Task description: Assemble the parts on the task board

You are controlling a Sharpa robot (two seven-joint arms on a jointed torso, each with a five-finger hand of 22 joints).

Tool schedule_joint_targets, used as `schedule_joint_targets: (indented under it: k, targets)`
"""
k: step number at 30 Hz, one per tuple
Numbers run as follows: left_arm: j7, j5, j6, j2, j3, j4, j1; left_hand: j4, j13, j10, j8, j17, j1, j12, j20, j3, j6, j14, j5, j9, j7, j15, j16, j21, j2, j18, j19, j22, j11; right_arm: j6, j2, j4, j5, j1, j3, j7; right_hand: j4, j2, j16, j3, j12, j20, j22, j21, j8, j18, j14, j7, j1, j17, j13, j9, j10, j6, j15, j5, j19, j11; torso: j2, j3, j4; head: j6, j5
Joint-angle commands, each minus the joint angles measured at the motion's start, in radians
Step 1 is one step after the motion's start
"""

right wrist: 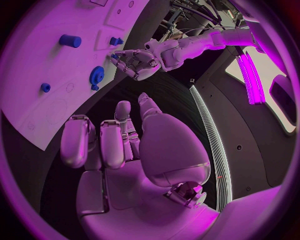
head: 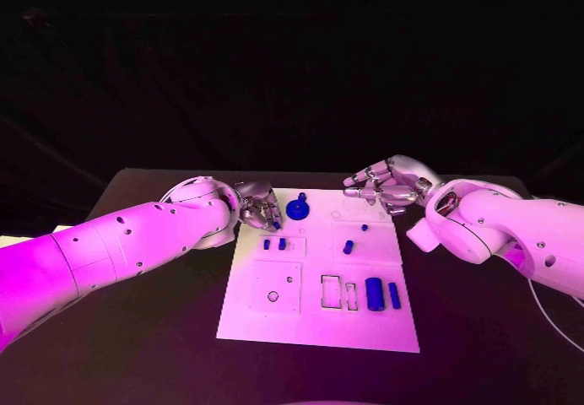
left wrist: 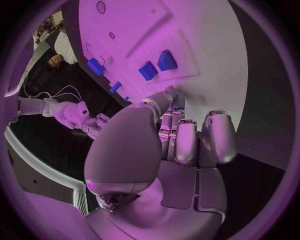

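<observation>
So the flat white rectangular task board [head: 319,325] sat mid-table with most small blue plastic parts [head: 375,294] lying loose on it, only a blue gear [head: 298,207] near the far edge looking seated, so I figured most of the job was left. My left hand [head: 258,207] hovered curled by that gear and my right hand [head: 387,187] over the far right corner. Honestly looked like the left pinched a small blue part, the right nothing.

The setting is a robotics laboratory or test cell. A black table [head: 146,337] stands before a black backdrop curtain [head: 292,84] and carries a white task board [head: 319,325] with recessed outlines and small blue parts [head: 375,294]. The right wrist view shows equipment racks with cabling [right wrist: 200,10] and lit strip panels [right wrist: 250,75].
</observation>
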Motion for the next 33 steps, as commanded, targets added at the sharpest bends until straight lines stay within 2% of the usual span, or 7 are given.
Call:
schedule_joint_targets:
  k: [1, 7, 28, 31, 33]
  targets:
    - [0.012, -0.006, 0.005, 0.007, -0.001, 0.003, -0.003, 0.0, 0.001, 0.005, -0.001, 0.0, -0.011, -0.004, -0.004, 0.007, 0.004, 0.039, 0.005, 0.0, 0.002, -0.001, 0.004, 0.001, 0.0, -0.017, 0.016, 0.048, 0.0, 0.013, 0.001, 0.001, -0.004, -0.001, 0.0, 0.005, 0.0, 0.007, -0.005, -0.006, 0.006, 0.003, -0.002, -0.005, 0.006, 0.007, 0.011, 0.003, 0.003, -0.001, -0.001, 0.0, -0.008, -0.003, 0.008, 0.007, -0.006, -0.003, 0.001, -0.0003, -0.0004, 0.0, -0.001]
    - [0.011, -0.007, 0.014, 0.011, -0.001, 0.001, -0.003, 0.0, 0.002, 0.006, -0.001, -0.001, -0.011, -0.004, -0.004, 0.007, 0.005, 0.039, 0.005, 0.0, 0.003, -0.001, 0.003, 0.0, 0.0, -0.017, 0.016, 0.048, 0.0, 0.013, 0.0, 0.001, -0.004, -0.001, 0.0, 0.005, 0.0, 0.007, -0.005, -0.006, 0.006, 0.003, -0.002, -0.005, 0.006, 0.007, 0.011, 0.003, 0.003, -0.001, -0.001, 0.0, -0.008, -0.003, 0.008, 0.007, -0.006, -0.003, 0.0, 0.0006, 0.0002, -0.001, -0.002]
    - [-0.027, -0.036, 0.061, 0.024, -0.002, -0.013, -0.003, -0.006, 0.002, -0.002, -0.011, -0.01, -0.025, -0.015, -0.002, 0.011, -0.006, 0.036, 0.004, -0.004, 0.007, 0.002, 0.0, -0.009, -0.01, -0.016, 0.012, 0.044, 0.004, 0.013, -0.002, 0.004, -0.004, -0.001, 0.0, 0.005, 0.0, 0.007, -0.005, -0.006, 0.006, 0.003, -0.002, -0.005, 0.006, 0.007, 0.011, 0.003, 0.003, -0.001, -0.001, 0.0, -0.008, -0.003, 0.008, 0.007, -0.006, -0.003, 0.0, 0.0, -0.0002, -0.004, -0.004]
    - [-0.031, -0.037, 0.058, 0.025, -0.002, -0.016, -0.003, -0.009, 0.0, -0.014, -0.026, -0.014, -0.034, -0.025, 0.001, 0.013, -0.029, 0.034, 0.004, -0.011, 0.015, 0.006, -0.002, -0.013, -0.019, -0.015, 0.01, 0.042, 0.012, 0.013, -0.003, 0.004, -0.004, -0.001, 0.0, 0.005, 0.0, 0.007, -0.005, -0.006, 0.006, 0.003, -0.002, -0.005, 0.006, 0.007, 0.011, 0.003, 0.003, -0.001, -0.001, 0.0, -0.008, -0.003, 0.008, 0.007, -0.006, -0.003, 0.0, 0.0001, 0.0006, -0.005, -0.004]
    - [-0.033, -0.038, 0.054, 0.025, -0.002, -0.017, -0.003, -0.01, -0.001, -0.026, -0.044, -0.021, -0.043, -0.033, 0.005, 0.015, -0.086, 0.031, 0.004, -0.027, 0.022, 0.013, -0.005, -0.019, -0.03, -0.015, 0.007, 0.039, 0.019, 0.012, -0.003, 0.004, -0.005, -0.001, 0.0, 0.005, 0.0, 0.007, -0.005, -0.006, 0.006, 0.003, -0.002, -0.005, 0.006, 0.007, 0.011, 0.003, 0.003, -0.001, -0.001, 0.0, -0.008, -0.003, 0.008, 0.007, -0.006, -0.003, -0.001, 0.0, 0.0009, -0.005, -0.005]
